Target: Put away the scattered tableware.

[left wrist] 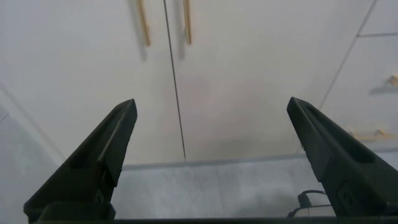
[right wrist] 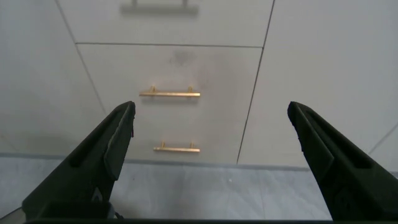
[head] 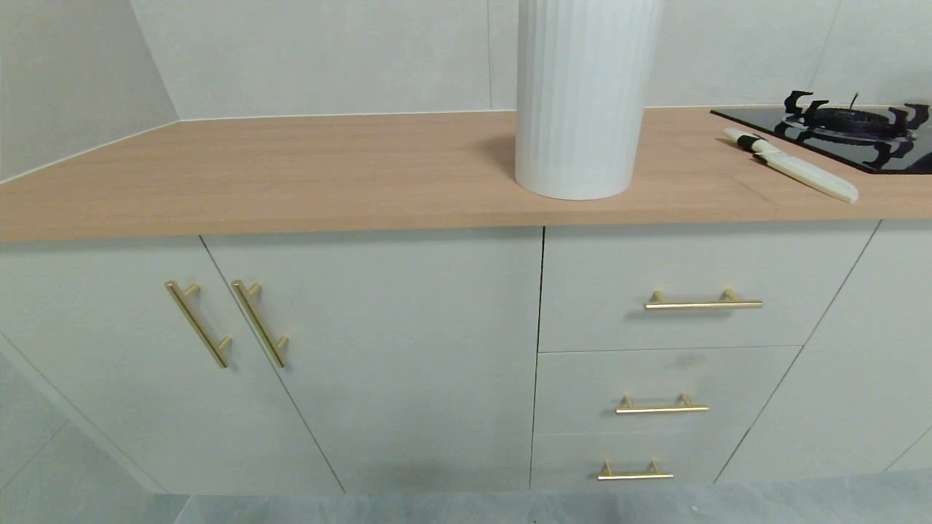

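- A white-bladed knife [head: 790, 166] lies flat on the wooden surface [head: 291, 175], its handle end just beside the black stove [head: 852, 131] at the robot's right.
- A tall white ribbed container [head: 580, 102] stands upright on the same surface, near the front edge and to the left of the knife.
- The left claw [left wrist: 211, 106] is spread wide and holds nothing, facing the pair of cabinet doors [left wrist: 249, 74] low down near the grey floor [left wrist: 205, 186].
- The right claw [right wrist: 211, 109] is likewise spread and holding nothing, facing the drawers, with the gold drawer handles well beyond its fingers.
- Both claws are below the surface, well apart from the knife.
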You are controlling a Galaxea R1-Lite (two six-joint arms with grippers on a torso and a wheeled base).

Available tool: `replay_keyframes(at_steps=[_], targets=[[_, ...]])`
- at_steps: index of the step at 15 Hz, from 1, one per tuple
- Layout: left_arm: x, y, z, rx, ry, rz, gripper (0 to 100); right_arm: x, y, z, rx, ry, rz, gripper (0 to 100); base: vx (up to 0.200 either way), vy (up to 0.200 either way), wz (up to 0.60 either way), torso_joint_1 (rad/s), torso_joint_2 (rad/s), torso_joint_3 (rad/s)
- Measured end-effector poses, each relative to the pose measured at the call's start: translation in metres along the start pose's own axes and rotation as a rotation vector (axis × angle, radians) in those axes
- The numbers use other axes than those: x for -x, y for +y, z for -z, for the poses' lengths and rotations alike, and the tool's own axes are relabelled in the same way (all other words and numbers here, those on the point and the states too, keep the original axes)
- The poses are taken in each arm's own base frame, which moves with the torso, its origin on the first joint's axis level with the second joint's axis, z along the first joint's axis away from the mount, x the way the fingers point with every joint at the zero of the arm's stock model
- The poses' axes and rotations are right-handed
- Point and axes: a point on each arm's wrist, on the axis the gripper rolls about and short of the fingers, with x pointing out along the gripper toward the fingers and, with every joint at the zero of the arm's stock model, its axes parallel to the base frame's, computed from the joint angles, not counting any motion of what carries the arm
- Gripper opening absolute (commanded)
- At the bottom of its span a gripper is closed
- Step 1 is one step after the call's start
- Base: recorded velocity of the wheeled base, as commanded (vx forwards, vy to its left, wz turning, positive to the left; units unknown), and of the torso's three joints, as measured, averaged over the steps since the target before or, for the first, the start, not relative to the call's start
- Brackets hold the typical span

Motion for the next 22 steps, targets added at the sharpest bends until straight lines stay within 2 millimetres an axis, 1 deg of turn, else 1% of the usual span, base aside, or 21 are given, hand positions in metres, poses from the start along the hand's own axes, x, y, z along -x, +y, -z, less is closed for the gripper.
replay_keyframes(at_steps=[6,15,22], targets=[[0.0000,0.0000,0.0000,0.000,0.000,0.000,100,0.0000,0.0000,0.0000,0.000,0.000,0.001,100,0.200,0.000,0.00,0.002,0.00,0.003],[0.0000,0.0000,0.0000,0.000,0.000,0.000,100,0.0000,0.0000,0.0000,-0.001,0.000,0.002,100,0.000,0.000,0.00,0.000,0.00,0.000],[0.0000,0.0000,0.0000,0.000,0.000,0.000,100,0.0000,-0.0001,0.0001,-0.002,0.000,0.001,100,0.000,-0.200,0.00,0.004,0.00,0.002]])
